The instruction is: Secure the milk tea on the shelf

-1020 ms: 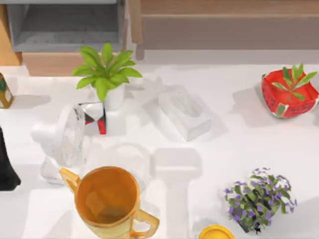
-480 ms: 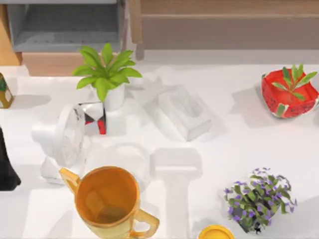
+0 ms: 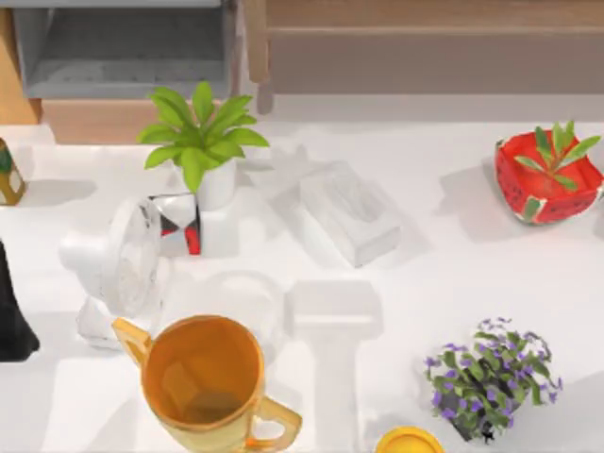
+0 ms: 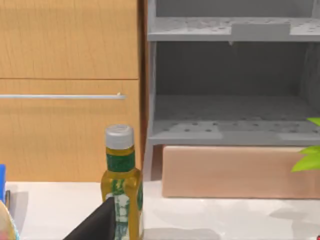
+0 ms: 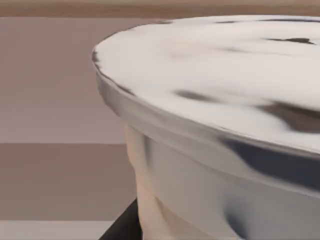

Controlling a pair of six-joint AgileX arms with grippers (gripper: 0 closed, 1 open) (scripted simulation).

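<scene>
Nothing on the bench [image 3: 444,255] has shifted since one second ago: every item in the top view sits where it sat, and the soft shadows at centre hold their place.

Milk tea: the right wrist view has a cup [image 5: 220,130] pressed up close, pale cream body under a wide white-and-silver lid. A dark edge, probably a finger [image 5: 122,227] of the right hand, lies just beside the cup's lower wall. Cannot tell whether that hand is open or closed on it.

Left hand: a dark wedge [image 4: 97,225] low in the left wrist view, just in front of an oil bottle [image 4: 121,180]. Cannot tell its state either.

Bench, left to right (top view):
- oil bottle at the far left edge [image 3: 9,173]; a black shape [image 3: 13,311] below it
- white fan [image 3: 118,264]
- small red-black-white box [image 3: 177,224], touching the fan's right side
- green plant in a white pot [image 3: 203,142], just behind the box
- orange pitcher [image 3: 203,382] at the near edge
- clear tissue box [image 3: 349,212], centre
- yellow lid [image 3: 408,441], near edge
- purple-flowered plant [image 3: 491,377]
- red pot with a sprig [image 3: 549,176], far right

Room: grey shelf [image 4: 230,90] with two open tiers stands behind the bench on a tan base, beside a wooden cabinet [image 4: 70,85] with a silver rail. Brown wall panels run to the right.
</scene>
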